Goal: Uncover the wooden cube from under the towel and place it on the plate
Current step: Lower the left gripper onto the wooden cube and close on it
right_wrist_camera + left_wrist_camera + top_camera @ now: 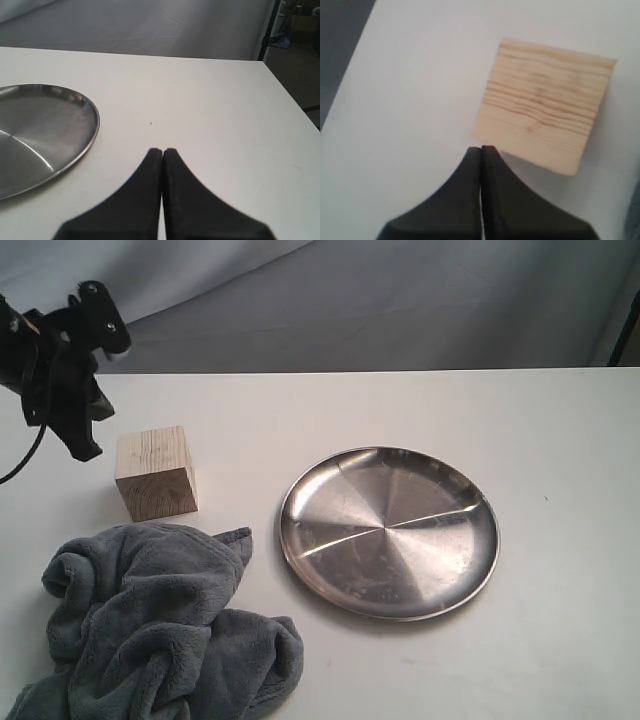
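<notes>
From outside, the wooden cube (156,473) sits bare beside the towel (160,625), apart from the plate (388,532); the left gripper (481,150) is shut near it, the right gripper (163,151) is shut too; the cube looks hard and light, so pinch two flat sides.

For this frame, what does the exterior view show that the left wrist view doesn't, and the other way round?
Exterior only: the whole of the towel, crumpled in a heap, and the plate, with nothing on it. Left wrist only: that the left gripper is shut and holding nothing, plus the grain lines on the block's top face. Both: the wooden cube, uncovered and resting on the white table.
</notes>
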